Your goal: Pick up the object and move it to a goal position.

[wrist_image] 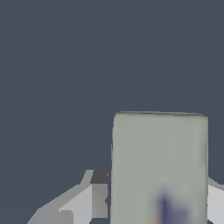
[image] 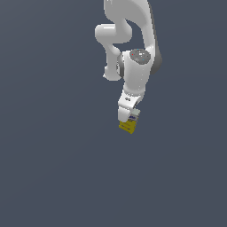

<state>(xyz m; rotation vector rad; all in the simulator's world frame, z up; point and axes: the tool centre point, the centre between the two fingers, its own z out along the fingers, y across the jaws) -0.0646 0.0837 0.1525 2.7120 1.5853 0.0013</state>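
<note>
The small carton, yellow below and white and blue on top, sits between the fingers of my gripper in the exterior view, under the white arm. The gripper is shut on it. In the wrist view the carton fills the near field as a pale grey-white face with a blue mark low down, and one finger presses its side while the other finger shows at its far side. I cannot tell whether the carton rests on the surface or hangs just above it.
A plain dark grey-blue surface spreads all around. The white arm's links rise above the gripper. No goal marker shows.
</note>
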